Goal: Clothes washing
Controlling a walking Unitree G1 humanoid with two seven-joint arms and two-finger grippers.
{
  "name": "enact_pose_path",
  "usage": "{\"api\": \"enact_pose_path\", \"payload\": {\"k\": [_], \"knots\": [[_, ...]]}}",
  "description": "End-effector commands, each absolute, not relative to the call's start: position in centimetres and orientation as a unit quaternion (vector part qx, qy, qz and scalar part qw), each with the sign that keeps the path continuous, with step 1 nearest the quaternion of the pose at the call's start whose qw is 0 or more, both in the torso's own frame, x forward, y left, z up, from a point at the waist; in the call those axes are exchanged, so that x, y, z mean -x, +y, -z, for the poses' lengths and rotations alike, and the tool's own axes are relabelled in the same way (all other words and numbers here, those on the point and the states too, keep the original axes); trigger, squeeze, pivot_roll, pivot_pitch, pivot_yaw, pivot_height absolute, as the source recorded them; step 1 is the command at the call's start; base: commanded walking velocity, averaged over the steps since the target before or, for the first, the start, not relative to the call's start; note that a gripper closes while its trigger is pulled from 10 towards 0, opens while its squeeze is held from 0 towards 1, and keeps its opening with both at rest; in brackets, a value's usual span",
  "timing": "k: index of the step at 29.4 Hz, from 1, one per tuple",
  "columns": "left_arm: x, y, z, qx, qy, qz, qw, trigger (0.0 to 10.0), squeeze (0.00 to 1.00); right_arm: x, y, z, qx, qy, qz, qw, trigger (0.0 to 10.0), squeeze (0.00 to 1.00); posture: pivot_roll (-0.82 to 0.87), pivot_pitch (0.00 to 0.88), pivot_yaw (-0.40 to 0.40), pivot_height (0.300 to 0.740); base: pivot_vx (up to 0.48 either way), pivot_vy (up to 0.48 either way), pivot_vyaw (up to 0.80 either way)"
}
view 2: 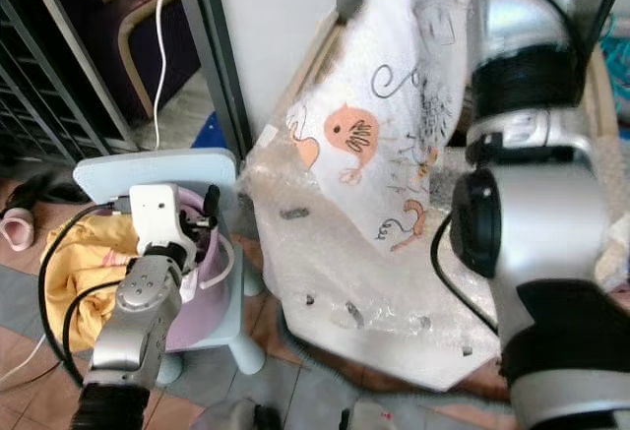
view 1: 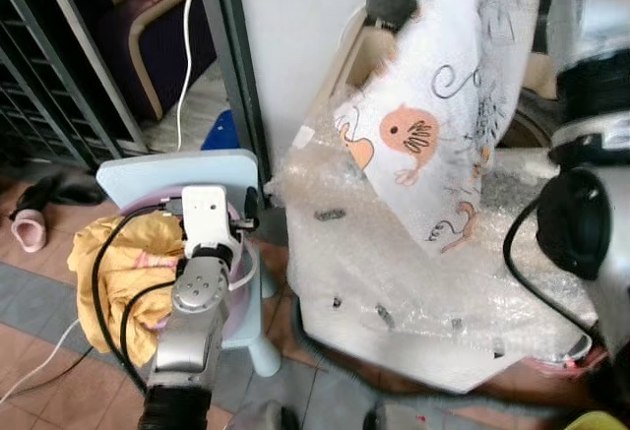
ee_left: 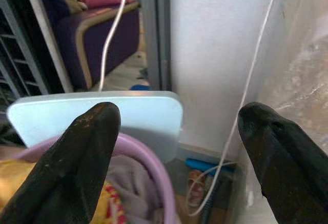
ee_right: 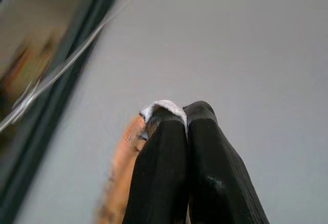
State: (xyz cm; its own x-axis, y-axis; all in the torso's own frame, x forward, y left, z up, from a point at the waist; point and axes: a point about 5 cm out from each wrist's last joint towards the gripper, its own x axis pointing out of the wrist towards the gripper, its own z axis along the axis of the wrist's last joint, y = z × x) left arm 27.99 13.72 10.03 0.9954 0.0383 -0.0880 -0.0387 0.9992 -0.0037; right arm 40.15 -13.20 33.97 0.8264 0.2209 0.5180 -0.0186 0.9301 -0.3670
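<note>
Right hand [ee_right: 179,114] pinching printed cloth [view 1: 443,86] aloft; left hand [ee_left: 177,147] spread above pink basket [ee_left: 154,167].

I saw a pink slipper [view 1: 28,230] on the tiled floor [view 1: 39,351] and a purple armchair [view 1: 157,41] behind.

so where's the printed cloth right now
The printed cloth hangs high on the robot's right, pinched in the right hand, over the bubble wrap.

- left gripper [ee_left: 177,167] is held low out front with its fingers [ee_left: 77,167] spread wide apart
- right arm [view 2: 532,223] is raised high, and the right gripper [ee_right: 185,119] has its fingers pinched tight together
</note>
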Motion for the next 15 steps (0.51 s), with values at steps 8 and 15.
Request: {"api": "enact_pose_path", "payload": {"k": [8,15], "knots": [[-28.1,13.7,-9.9,-0.007,0.054,-0.007,0.998,10.0,0.00,-39.4,-17.6,-20.4,0.094,0.006,-0.004,0.996,10.0,0.00,-0.08,0.000,0.081,0.740,0.000,0.000,0.00],[-28.1,13.7,-9.8,-0.014,0.057,0.001,0.998,10.0,0.00,-38.2,-19.9,-18.9,0.065,0.050,0.036,0.996,10.0,0.00,-0.08,0.000,0.093,0.740,0.000,0.000,0.00]]}}
